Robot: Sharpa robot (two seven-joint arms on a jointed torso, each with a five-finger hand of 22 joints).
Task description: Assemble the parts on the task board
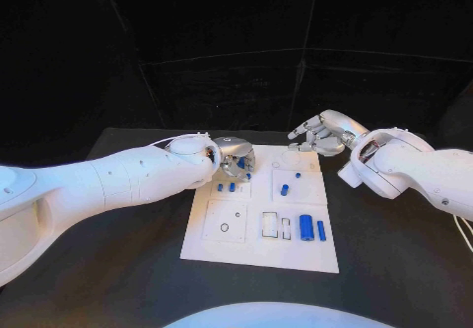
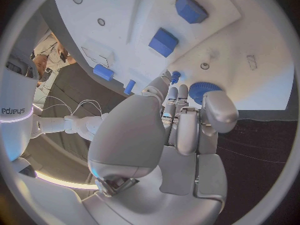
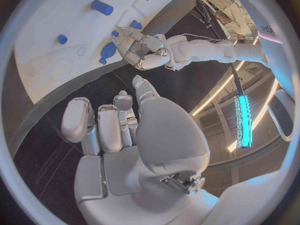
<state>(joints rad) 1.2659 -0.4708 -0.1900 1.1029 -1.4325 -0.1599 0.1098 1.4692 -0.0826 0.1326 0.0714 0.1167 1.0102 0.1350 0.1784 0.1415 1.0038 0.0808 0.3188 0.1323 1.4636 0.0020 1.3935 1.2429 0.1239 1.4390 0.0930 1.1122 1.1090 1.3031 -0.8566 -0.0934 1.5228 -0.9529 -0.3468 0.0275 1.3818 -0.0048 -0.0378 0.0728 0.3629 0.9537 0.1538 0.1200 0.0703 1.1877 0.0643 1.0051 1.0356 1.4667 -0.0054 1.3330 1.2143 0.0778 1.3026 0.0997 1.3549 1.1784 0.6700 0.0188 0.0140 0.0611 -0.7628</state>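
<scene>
Nearest the head camera, the white task board (image 1: 258, 236) is being shown lying flat on the black table (image 1: 394, 273), filling the centre of the frame. Two blue cylinders (image 1: 307, 227) are being seen lying side by side at the board's lower right, just beside a pair of rectangular outlines (image 1: 270, 225). A small blue peg (image 1: 284, 190) is being seen right of the board's centre, with a smaller blue piece (image 1: 298, 175) just above it. Two short blue pegs (image 1: 225, 186) are being seen close together at the upper left of the board, directly below the left hand.

Higher up, at the board's upper left corner, the left hand (image 1: 231, 158) is being held over the board with its fingers pointing down. In the left wrist view, a round ribbed blue knob (image 2: 201, 90) is being seen close to the fingers (image 2: 215, 110) of this hand, and a small blue peg (image 2: 175, 76) is being seen just beyond the fingertips, over the white board (image 2: 250, 60); two blue blocks (image 2: 164, 42) are being shown further across the board.

At the upper right of the head view, the right hand (image 1: 320, 134) is being held just past the board's top right corner, off the board, with its fingers loosely curled and nothing in them. In the right wrist view, these fingers (image 3: 100, 127) are being shown apart and empty above the dark table.
</scene>
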